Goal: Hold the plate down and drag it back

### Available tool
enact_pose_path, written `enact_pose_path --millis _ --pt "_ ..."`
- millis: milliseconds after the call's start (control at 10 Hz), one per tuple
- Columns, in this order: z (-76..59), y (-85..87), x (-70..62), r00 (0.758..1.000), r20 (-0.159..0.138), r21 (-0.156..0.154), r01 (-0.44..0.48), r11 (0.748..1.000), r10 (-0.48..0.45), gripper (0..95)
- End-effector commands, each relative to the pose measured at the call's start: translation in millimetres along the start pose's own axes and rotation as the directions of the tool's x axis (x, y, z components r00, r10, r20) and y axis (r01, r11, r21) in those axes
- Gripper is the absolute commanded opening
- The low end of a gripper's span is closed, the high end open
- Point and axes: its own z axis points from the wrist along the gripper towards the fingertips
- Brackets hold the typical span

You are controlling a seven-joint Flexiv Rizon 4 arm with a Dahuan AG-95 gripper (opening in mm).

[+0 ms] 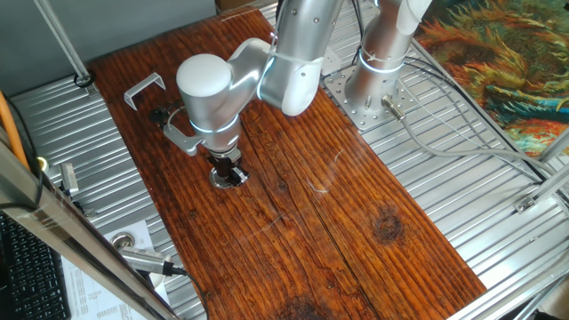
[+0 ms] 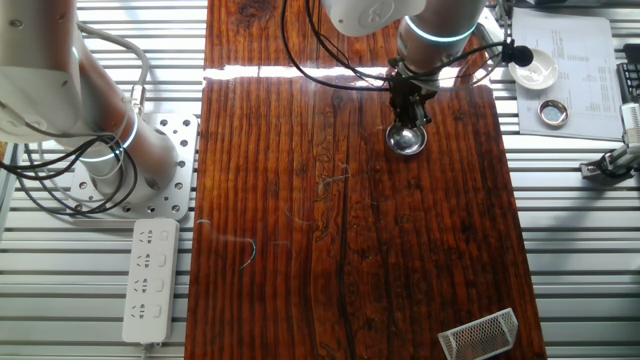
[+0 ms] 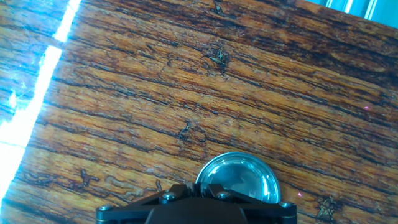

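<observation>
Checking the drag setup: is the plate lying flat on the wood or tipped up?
Flat: the plate shows a full round rim on the wooden table, under the claw.

No legible txt or labels.

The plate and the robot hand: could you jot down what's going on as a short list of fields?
plate: small round shiny metal disc on the wooden table
gripper: directly above the plate, tip at it
jaws: close together; contact not clear
bracket: silver U-shape near the table's corner, apart from the plate
</observation>
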Motion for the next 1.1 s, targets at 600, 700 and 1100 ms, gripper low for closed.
enact_pose_path --millis 600,700,1100 --pt "15.4 15.6 -5.4 1.0 0.013 0.006 -0.002 1.0 0.002 0.0" --pt "15.6 16.6 -5.7 1.0 0.015 0.001 -0.006 1.0 0.006 0.0" --pt "18.8 30.1 -9.6 0.999 0.019 0.005 -0.027 1.0 0.027 0.0"
